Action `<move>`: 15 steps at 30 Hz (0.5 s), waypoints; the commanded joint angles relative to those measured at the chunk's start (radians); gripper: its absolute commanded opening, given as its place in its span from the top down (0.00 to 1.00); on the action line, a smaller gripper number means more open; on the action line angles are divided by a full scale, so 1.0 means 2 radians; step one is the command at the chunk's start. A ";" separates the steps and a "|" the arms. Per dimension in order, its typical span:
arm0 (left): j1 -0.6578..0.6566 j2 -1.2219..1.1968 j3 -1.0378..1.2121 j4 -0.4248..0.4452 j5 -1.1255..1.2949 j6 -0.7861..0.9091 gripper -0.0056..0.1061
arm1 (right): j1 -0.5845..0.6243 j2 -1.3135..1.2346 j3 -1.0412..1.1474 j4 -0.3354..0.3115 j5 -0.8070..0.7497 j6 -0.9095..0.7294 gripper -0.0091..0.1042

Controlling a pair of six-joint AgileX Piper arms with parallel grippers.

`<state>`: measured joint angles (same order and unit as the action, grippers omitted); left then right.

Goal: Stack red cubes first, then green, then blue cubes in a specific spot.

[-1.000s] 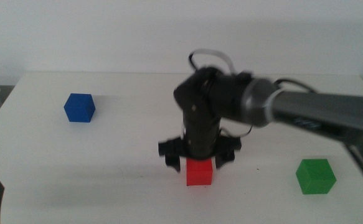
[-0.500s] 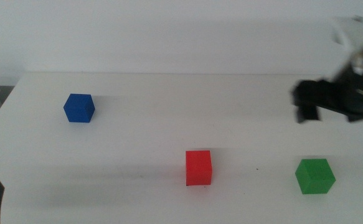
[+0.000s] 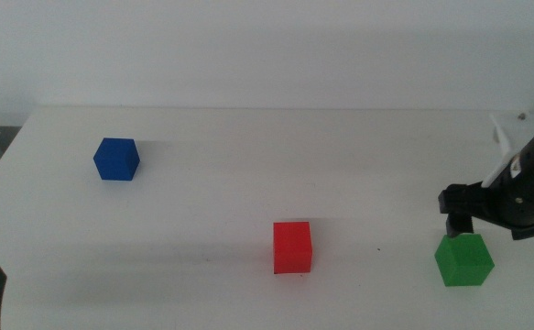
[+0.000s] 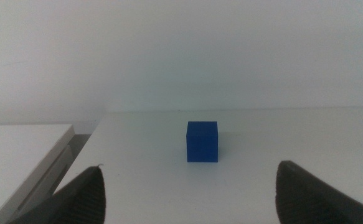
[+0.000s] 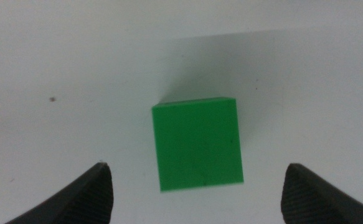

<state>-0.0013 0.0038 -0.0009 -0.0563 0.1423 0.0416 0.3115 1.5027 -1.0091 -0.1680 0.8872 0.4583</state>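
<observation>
White matte tabletop is seen filling most of the middle view, with a pale wall behind its far edge. The right arm is brought in from the right side, its wrist bent downward so that the right gripper is hung directly above the green cube, near the table's front right. In the right wrist view the two dark jaws are spread wide, well apart on either side of the green cube, and no contact with it is seen. The left gripper is parked high at the front left corner; its jaws are likewise held wide open, aimed at the blue cube, with bare table between.

The red cube is set alone near the centre front, well apart from the others. The blue cube is placed far left toward the back. Wide bare table is left between all three cubes.
</observation>
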 commanded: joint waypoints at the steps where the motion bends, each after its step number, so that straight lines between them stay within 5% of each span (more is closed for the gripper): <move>1: 0.000 -0.002 0.000 -0.001 -0.002 -0.003 0.11 | -0.010 0.020 0.004 -0.001 -0.018 -0.005 0.10; 15: 0.000 -0.002 0.000 -0.001 -0.002 -0.003 0.11 | -0.011 0.105 0.005 0.000 -0.074 0.030 0.10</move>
<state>-0.0013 0.0038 -0.0009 -0.0563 0.1423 0.0416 0.2982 1.6986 -1.0036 -0.1519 0.7600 0.5009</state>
